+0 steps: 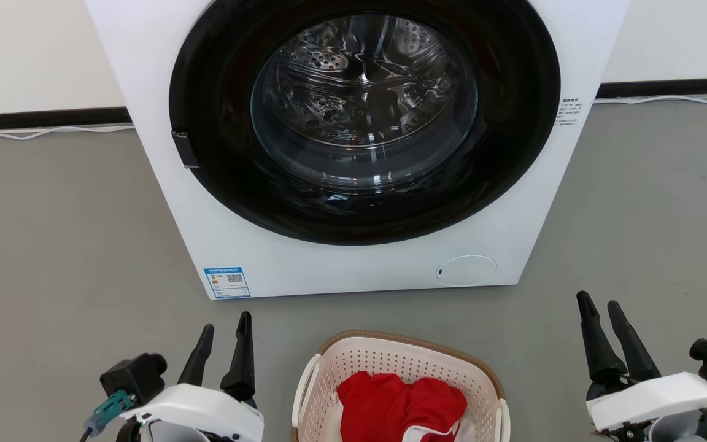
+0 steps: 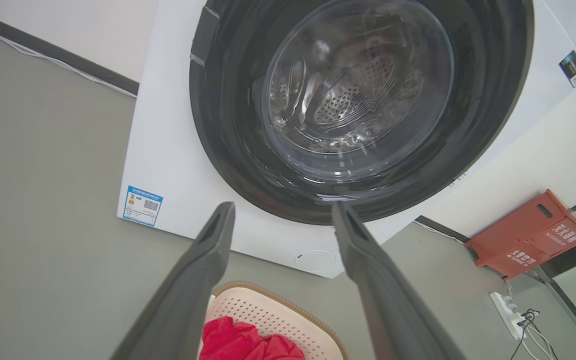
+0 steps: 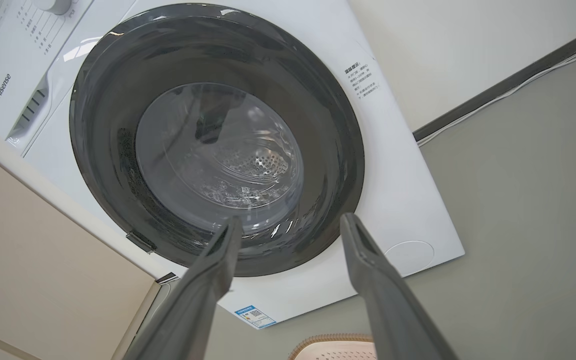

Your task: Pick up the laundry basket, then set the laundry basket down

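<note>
Left gripper (image 1: 226, 323) and right gripper (image 1: 598, 301), each with fingers spread and empty, flank the laundry basket (image 1: 402, 362), which rests on the grey floor (image 1: 53, 245) between them, touching neither. Red cloth (image 1: 399, 402) lies inside it. Beyond the fingertips stands a white washing machine (image 1: 353, 270).

The left gripper (image 1: 226, 323) and right gripper (image 1: 598, 301) look identical: two long matte-black fingers (image 1: 242, 356) tapering to blunt tips, on a glossy white wrist shell (image 1: 206, 408). Each wrist has a chunky black block (image 1: 135, 374) on its outer side, and the left one's got a teal plug (image 1: 110, 406) too.
</note>
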Available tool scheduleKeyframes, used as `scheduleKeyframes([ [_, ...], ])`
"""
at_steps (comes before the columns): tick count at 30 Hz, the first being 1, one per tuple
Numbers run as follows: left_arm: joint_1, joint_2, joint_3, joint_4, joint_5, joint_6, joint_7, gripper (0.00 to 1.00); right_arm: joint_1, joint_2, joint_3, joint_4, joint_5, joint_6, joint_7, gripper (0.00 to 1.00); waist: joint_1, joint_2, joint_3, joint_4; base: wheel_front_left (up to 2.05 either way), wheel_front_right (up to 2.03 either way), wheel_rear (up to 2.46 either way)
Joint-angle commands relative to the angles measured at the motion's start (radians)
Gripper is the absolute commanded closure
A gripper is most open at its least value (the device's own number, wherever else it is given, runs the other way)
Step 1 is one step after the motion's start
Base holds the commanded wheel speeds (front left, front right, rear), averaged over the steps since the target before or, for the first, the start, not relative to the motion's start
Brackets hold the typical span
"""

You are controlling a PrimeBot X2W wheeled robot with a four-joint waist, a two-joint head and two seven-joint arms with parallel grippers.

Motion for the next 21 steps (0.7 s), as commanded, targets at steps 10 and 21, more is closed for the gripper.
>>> scheduleKeyframes([
  [10,-0.058,0.008,-0.003,-0.052,0.119,0.028,-0.041,0.0,-0.05,-0.042,0.036,-0.033,-0.117,0.006,-0.043,0.0,0.0,0.0,0.004,-0.003,0.0,0.0,0.0],
  [21,-0.063,0.01,-0.028,-0.066,0.236,0.054,-0.073,0.0,-0.054,-0.058,0.038,-0.032,-0.234,0.006,-0.075,0.0,0.0,0.0,0.006,-0.006,0.0,0.0,0.0],
])
